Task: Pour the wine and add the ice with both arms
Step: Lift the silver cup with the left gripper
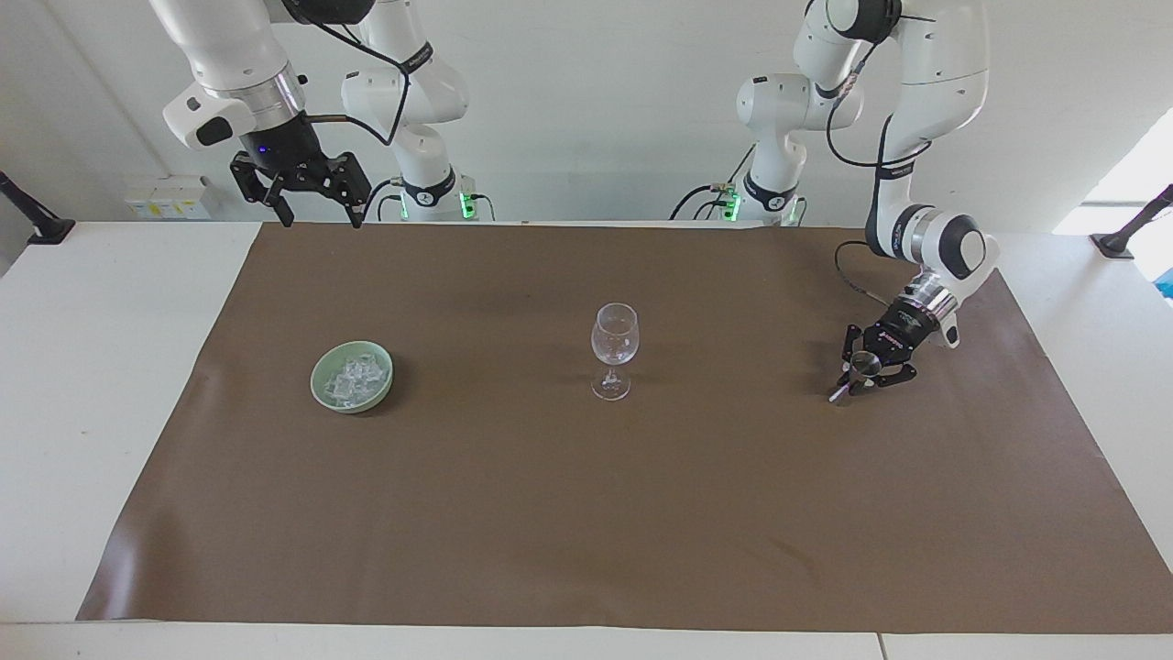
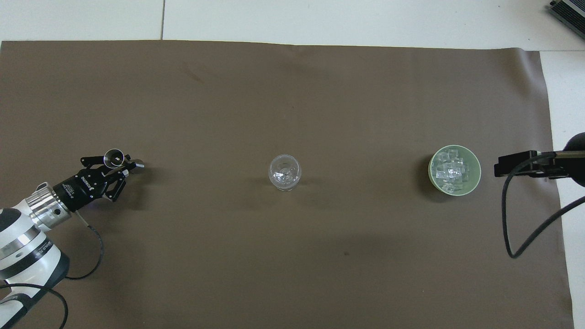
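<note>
Since the pour comes first, we list one left gripper (image 1: 861, 371) clamped on one small metal cup (image 2: 113, 156), low over the mat (image 1: 586, 513) at the left arm's end, seemingly ready to carry to the glass. One wine glass (image 1: 613, 349) stands upright mid-mat, within reach of both arms, we judge. One green bowl (image 1: 320, 385) holds the ice (image 1: 353, 377), a heap we cannot count, toward the right arm's end, near its intended handler. One right gripper (image 1: 313, 203) waits, fingers spread, raised over the mat's right end.
</note>
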Motion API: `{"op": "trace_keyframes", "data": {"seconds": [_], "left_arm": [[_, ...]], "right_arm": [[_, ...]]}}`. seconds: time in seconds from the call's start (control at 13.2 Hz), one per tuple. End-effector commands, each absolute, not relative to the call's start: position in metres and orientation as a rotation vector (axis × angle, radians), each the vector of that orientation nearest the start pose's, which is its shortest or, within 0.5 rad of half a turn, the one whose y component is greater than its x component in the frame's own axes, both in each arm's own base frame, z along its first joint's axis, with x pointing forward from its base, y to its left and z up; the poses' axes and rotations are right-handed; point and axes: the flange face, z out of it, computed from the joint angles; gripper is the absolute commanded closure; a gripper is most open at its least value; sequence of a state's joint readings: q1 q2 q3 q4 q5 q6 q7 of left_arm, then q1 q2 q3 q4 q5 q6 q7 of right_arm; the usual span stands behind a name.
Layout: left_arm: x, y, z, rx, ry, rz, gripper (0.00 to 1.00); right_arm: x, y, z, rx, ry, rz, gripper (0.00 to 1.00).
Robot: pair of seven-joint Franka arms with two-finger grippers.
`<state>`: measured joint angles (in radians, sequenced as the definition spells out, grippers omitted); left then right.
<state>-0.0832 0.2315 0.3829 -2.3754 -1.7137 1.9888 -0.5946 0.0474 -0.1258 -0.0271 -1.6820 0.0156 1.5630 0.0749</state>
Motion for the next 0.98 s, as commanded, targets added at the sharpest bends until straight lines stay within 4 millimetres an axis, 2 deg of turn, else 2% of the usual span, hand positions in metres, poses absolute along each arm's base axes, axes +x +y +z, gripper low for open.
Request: {"op": "trace_keyframes", "data": {"seconds": [0.0, 0.45, 0.68, 0.76, 0.91], "left_arm": [[0.481, 0.092, 0.243, 0.843, 1.770, -0.606, 1.00], [0.491, 0.091, 0.276, 0.846, 1.723, -0.579, 1.00], [0.497, 0.070, 0.304, 0.863, 1.734, -0.550, 1.00], [0.500, 0.056, 0.314, 0.878, 1.745, -0.537, 1.00], [0.504, 0.041, 0.330, 0.871, 1.766, -0.531, 1.00]], "right_arm": [[0.505, 0.010, 0.640, -3.126, 0.064, 0.003, 0.00], [0.505, 0.010, 0.640, -3.126, 0.064, 0.003, 0.00], [0.505, 0.010, 0.640, -3.126, 0.064, 0.003, 0.00], [0.505, 0.010, 0.640, -3.126, 0.064, 0.003, 0.00], [0.505, 0.010, 0.640, -3.126, 0.064, 0.003, 0.00]]}}
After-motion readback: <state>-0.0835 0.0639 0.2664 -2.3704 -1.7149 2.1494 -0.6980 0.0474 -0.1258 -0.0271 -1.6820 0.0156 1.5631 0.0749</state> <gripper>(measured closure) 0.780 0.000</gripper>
